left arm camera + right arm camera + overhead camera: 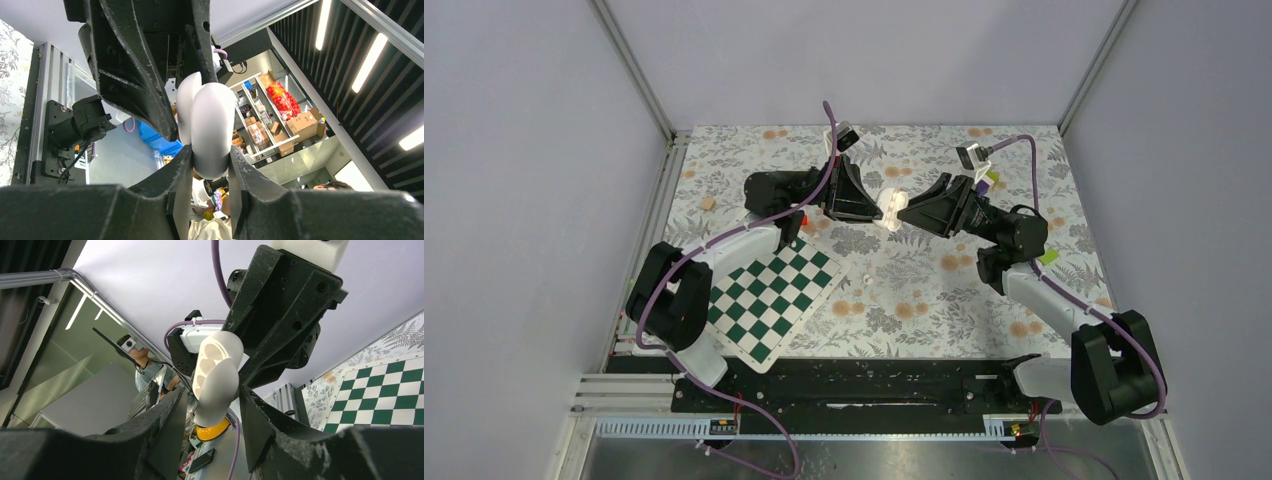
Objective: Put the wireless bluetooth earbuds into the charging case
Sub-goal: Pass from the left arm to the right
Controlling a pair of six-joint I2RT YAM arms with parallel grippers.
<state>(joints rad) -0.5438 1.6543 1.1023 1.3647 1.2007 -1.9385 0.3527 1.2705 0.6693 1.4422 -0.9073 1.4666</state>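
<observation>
The white charging case [891, 206] is held in the air above the middle of the flowered cloth, between the two grippers. My left gripper [880, 208] is shut on it; in the left wrist view [207, 152] both fingers press the sides of the case [212, 120]. My right gripper [905, 212] faces it from the right. In the right wrist view its jaws [211, 392] are open and straddle the case [217, 377] with a gap on each side. The lid looks partly open. A small white piece [867, 278], perhaps an earbud, lies on the cloth.
A green-and-white chessboard [769, 295] lies at the left front and also shows in the right wrist view [395, 390]. A small tan block [708, 203] sits at the far left. Yellow-green bits [1049, 257] lie beside the right arm. Grey walls enclose the table.
</observation>
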